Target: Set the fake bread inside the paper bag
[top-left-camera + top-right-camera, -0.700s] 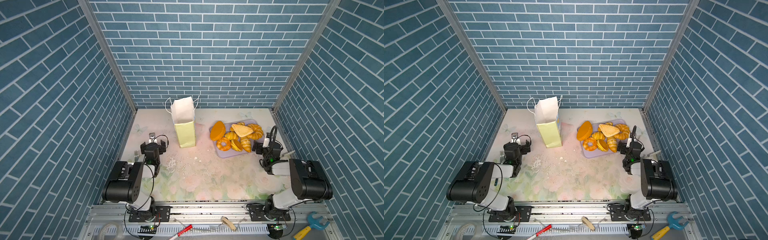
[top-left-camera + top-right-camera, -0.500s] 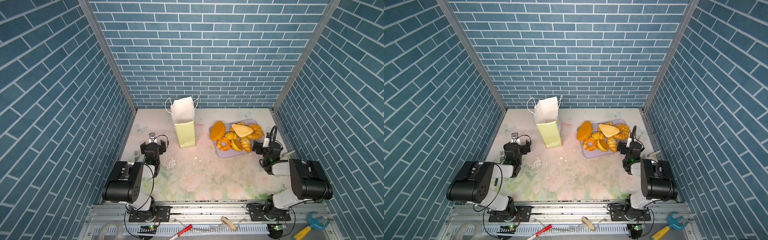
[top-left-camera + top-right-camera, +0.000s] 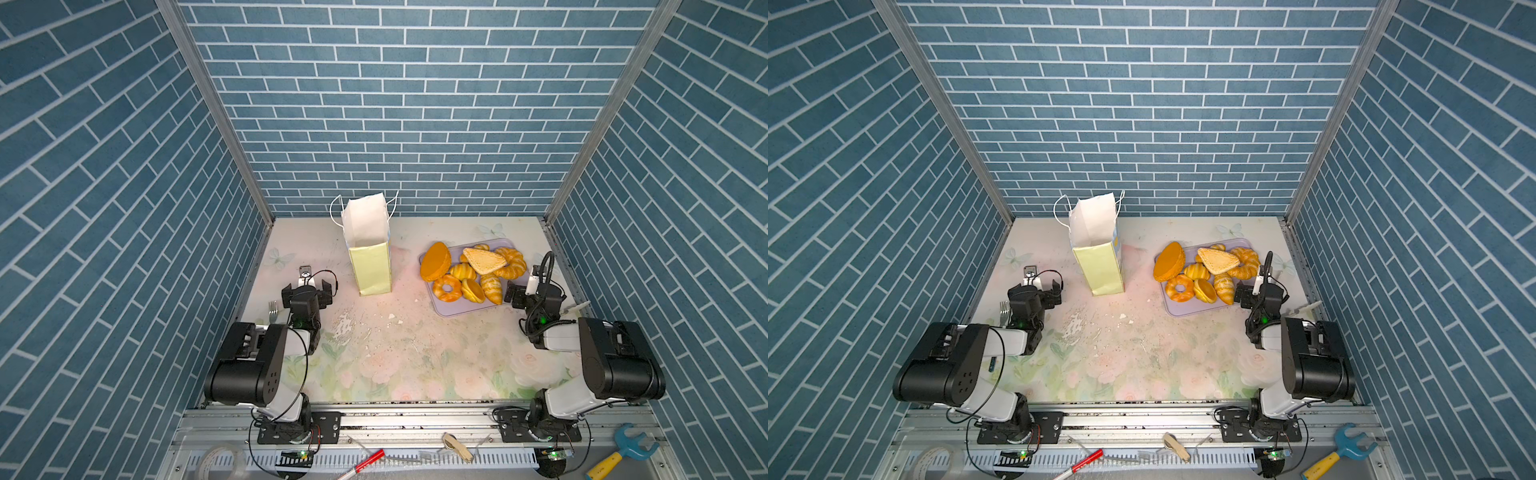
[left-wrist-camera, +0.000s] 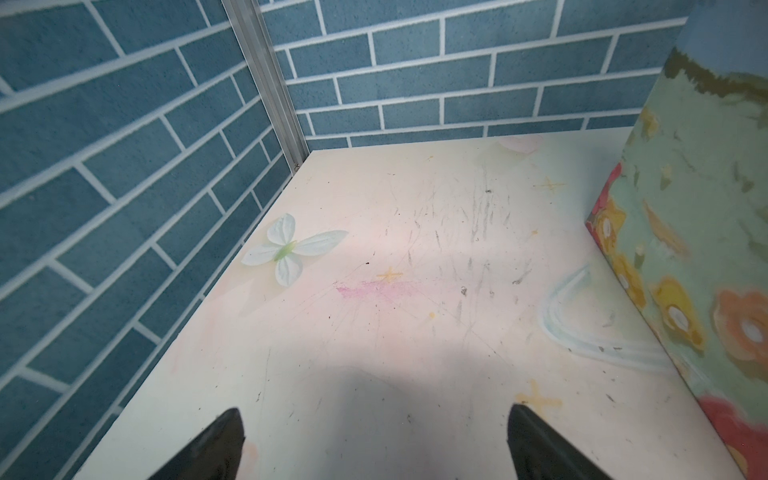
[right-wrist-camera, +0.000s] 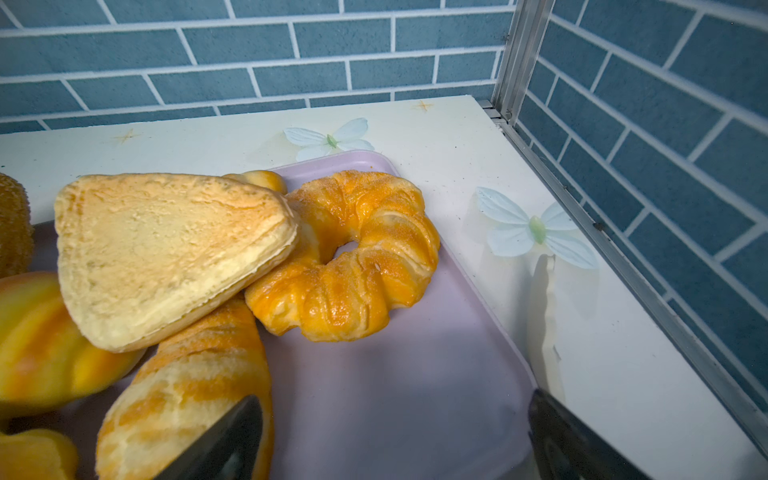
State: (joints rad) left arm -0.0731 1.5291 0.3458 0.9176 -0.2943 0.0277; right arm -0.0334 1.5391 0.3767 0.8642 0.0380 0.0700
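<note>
Seeing fake bread (image 3: pixel 484 261) all on tray (image 3: pixel 453 309), none in paper bag (image 3: pixel 371 270); my left end effector (image 4: pixel 374 409), right end effector (image 5: pixel 395 397) both apart.

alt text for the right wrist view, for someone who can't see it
A pile of fake bread sits on a lavender tray: a tan triangular slice lies across a twisted ring pastry and a striped croissant. The open right gripper points at the tray's bare end, holding nothing. Behind are a pale floral table and blue brick walls.
</note>
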